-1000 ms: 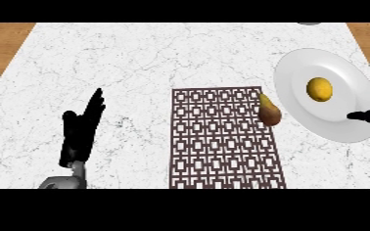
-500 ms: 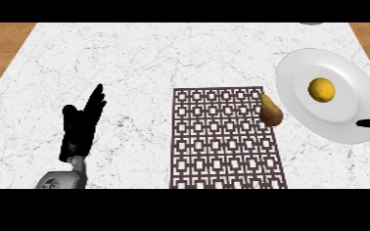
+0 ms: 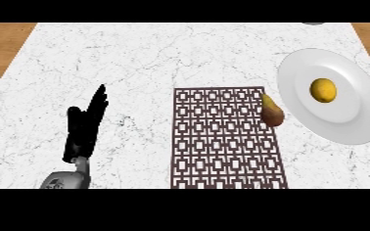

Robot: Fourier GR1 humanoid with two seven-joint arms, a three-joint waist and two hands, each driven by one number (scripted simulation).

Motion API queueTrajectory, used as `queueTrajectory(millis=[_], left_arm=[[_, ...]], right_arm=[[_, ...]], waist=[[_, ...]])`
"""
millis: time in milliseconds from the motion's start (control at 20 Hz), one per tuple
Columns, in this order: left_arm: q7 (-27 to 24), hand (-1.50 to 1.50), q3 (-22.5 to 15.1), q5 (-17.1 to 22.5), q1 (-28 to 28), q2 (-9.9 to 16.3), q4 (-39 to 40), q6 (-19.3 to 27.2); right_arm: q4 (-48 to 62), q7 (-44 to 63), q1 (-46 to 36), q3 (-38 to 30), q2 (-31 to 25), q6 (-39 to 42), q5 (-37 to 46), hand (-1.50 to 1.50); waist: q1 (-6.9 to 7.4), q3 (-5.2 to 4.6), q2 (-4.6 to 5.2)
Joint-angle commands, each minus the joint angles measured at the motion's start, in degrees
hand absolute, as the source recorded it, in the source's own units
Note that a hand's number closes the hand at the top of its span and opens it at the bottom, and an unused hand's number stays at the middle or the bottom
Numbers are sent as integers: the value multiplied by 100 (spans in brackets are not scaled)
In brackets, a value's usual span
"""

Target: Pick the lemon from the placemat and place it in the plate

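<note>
The yellow lemon [image 3: 323, 89] lies in the white plate [image 3: 303, 73] at the right of the counter. A brown patterned placemat [image 3: 222, 137] lies in the middle, reaching the view's lower edge, with nothing resting on its middle. My left hand [image 3: 85, 124] stands at the lower left, open with straight fingers pointing up, well away from the mat and holding nothing. My right hand does not show anywhere in the head view.
A brownish pear-like fruit [image 3: 271, 111] lies at the placemat's right edge, close to the plate's rim. A grey object [image 3: 313, 23] peeks in at the top right. Wooden floor [image 3: 14, 39] shows past the marble counter's left edge.
The right hand's dark fingertips, seen beside the plate at the right edge a second ago, have withdrawn out of view. The left hand has shifted slightly. The lemon stays in the plate.
</note>
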Motion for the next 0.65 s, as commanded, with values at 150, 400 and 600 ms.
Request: queueTrajectory(millis=[150,400,600], left_arm=[[26,0,18,89,-3,69,-97,-145],[-88,0,-16,31,201,75,-83,-138],[144,0,27,16,-146,-7,-113,4]], right_arm=[[118,-66,169,-248,-164,-240,-193,-150],[125,-27,263,-230,-332,-190,-161,-150],[82,29,211,-196,-387,-358,-103,-150]], waist=[[70,18,37],[83,15,26],[104,25,45]])
